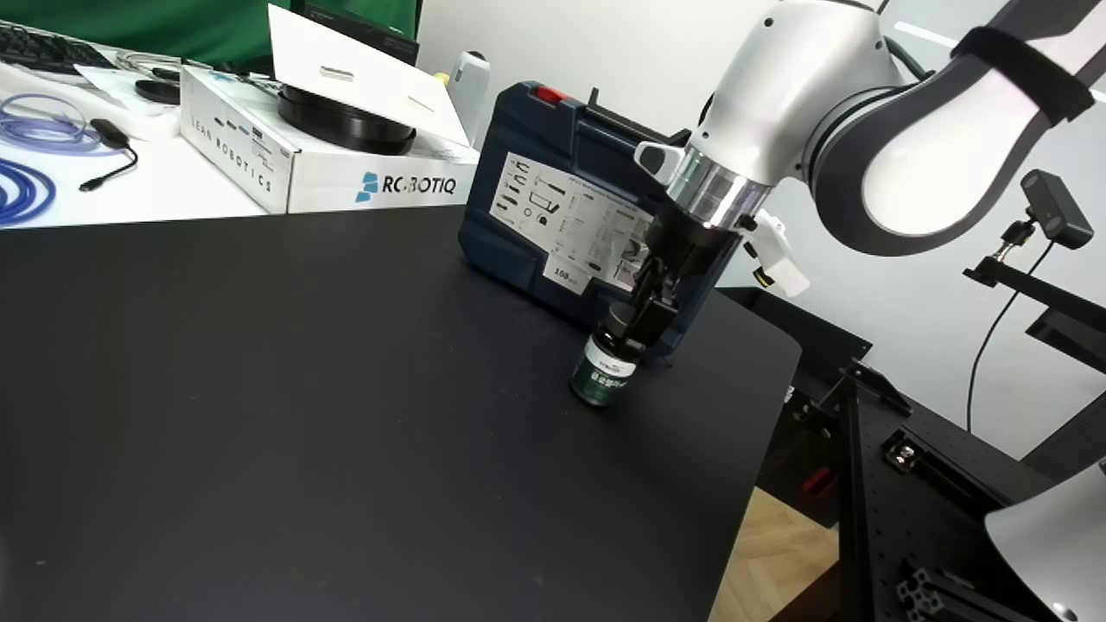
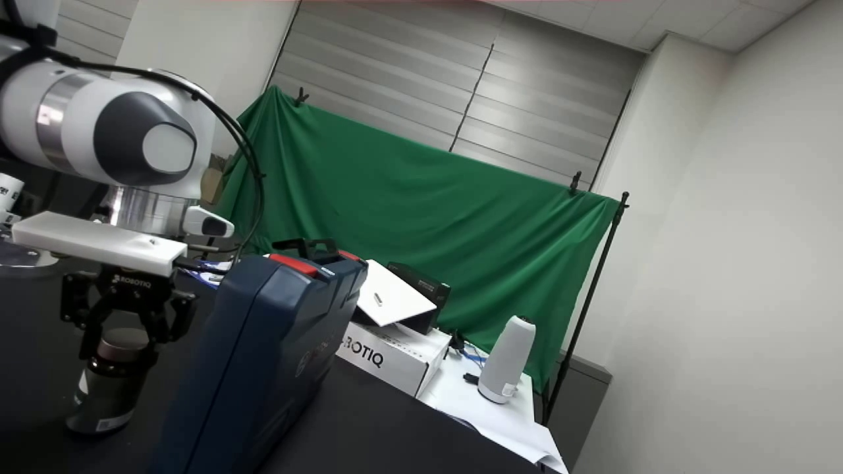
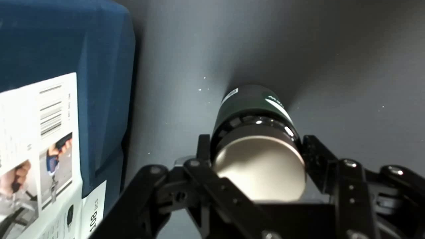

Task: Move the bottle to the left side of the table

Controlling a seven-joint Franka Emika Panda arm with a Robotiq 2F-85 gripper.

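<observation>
In an exterior view, on the broad matte-black table (image 1: 302,415), we are seeing a boxy navy plastic case (image 1: 562,207) near the far edge. Toward the right edge, a black two-fingered metal gripper (image 2: 120,352) is letting go of a small, dark, green-and-white-labelled bottle (image 1: 605,370) (lifted or not, we aren't discerning). Grasping is looking done; releasing is under way.

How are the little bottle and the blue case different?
The bottle is small, but the blue case is much bigger. The bottle is round, like a can, while the blue case is boxy and has red bits on top. The gripper is letting go of the bottle, but it isn't holding the blue case. Both have printed words on them.
</observation>
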